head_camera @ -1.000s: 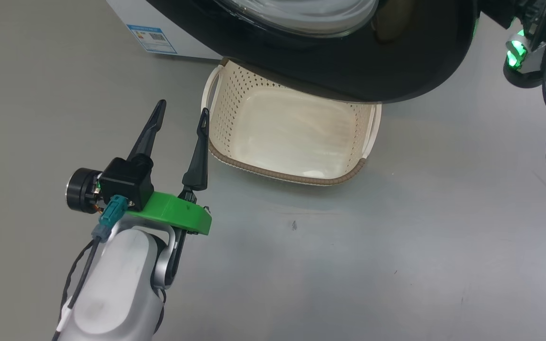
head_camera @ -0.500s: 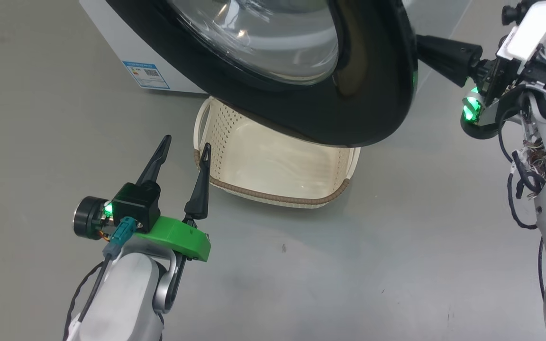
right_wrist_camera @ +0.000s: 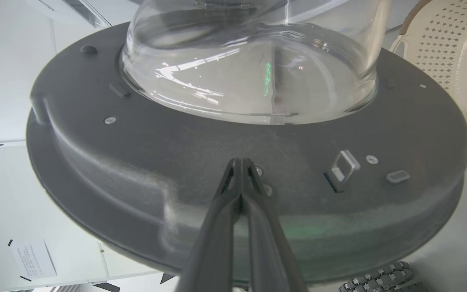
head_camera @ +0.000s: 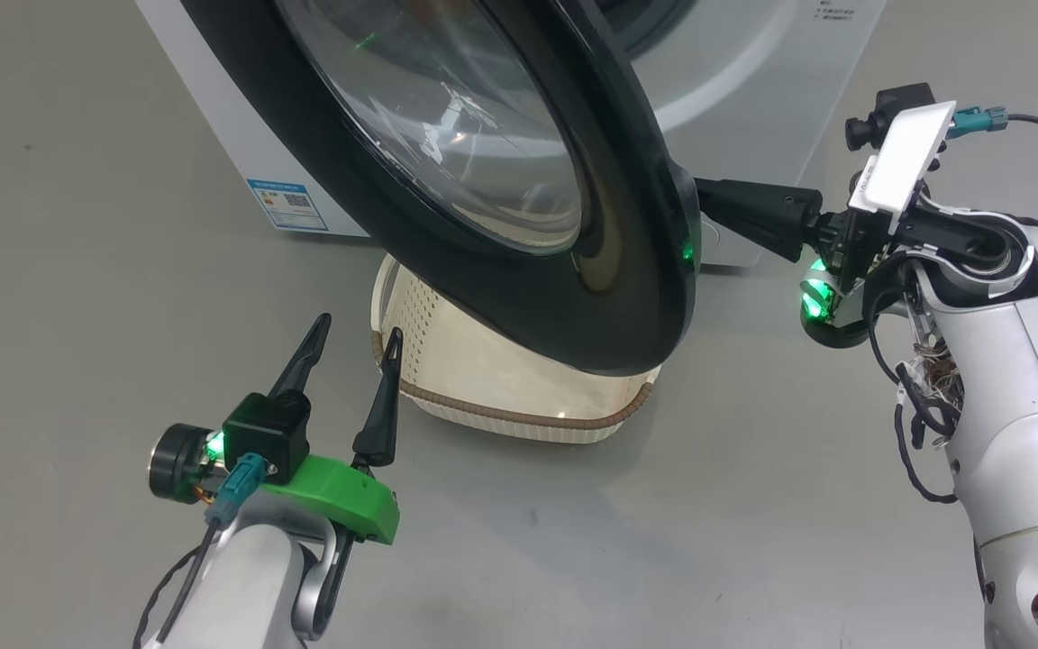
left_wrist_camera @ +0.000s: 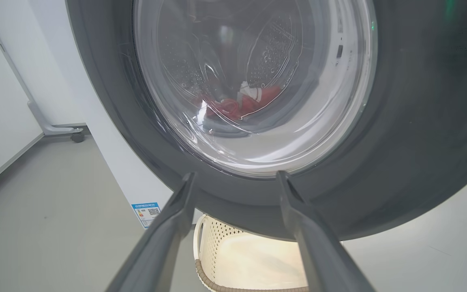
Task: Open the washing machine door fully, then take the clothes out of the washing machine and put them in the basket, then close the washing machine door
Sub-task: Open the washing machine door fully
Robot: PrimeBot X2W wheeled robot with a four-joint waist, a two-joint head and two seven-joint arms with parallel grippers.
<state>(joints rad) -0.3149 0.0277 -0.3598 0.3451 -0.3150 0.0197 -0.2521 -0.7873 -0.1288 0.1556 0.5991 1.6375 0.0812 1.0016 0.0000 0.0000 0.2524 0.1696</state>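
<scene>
The washing machine door [head_camera: 627, 297] stands partly open, its black rim and glass bowl hanging over the basket [head_camera: 519, 410]. My right gripper [head_camera: 708, 200] is shut, with its tips against the door's inner face [right_wrist_camera: 241, 162] near the latch [right_wrist_camera: 345, 164]. My left gripper [head_camera: 352, 329] is open and holds nothing. It sits low, just left of the basket's near left corner. In the left wrist view the left gripper [left_wrist_camera: 235, 175] points at the door's outer face [left_wrist_camera: 420, 121]. Red clothes [left_wrist_camera: 237, 105] show through the glass, inside the drum. The white washing machine [head_camera: 753, 90] stands behind.
A blue label [head_camera: 289, 203] marks the machine's lower left corner. The cream basket [left_wrist_camera: 249, 259] looks empty, and its wall also shows in the right wrist view [right_wrist_camera: 452, 52]. Grey floor spreads left and in front. A wheeled white stand [left_wrist_camera: 55, 127] stands by the wall behind the machine.
The head camera has tilted up, bringing the machine front and my right arm into view. The door's free edge has swung left relative to the basket. My left gripper stays open beside the basket.
</scene>
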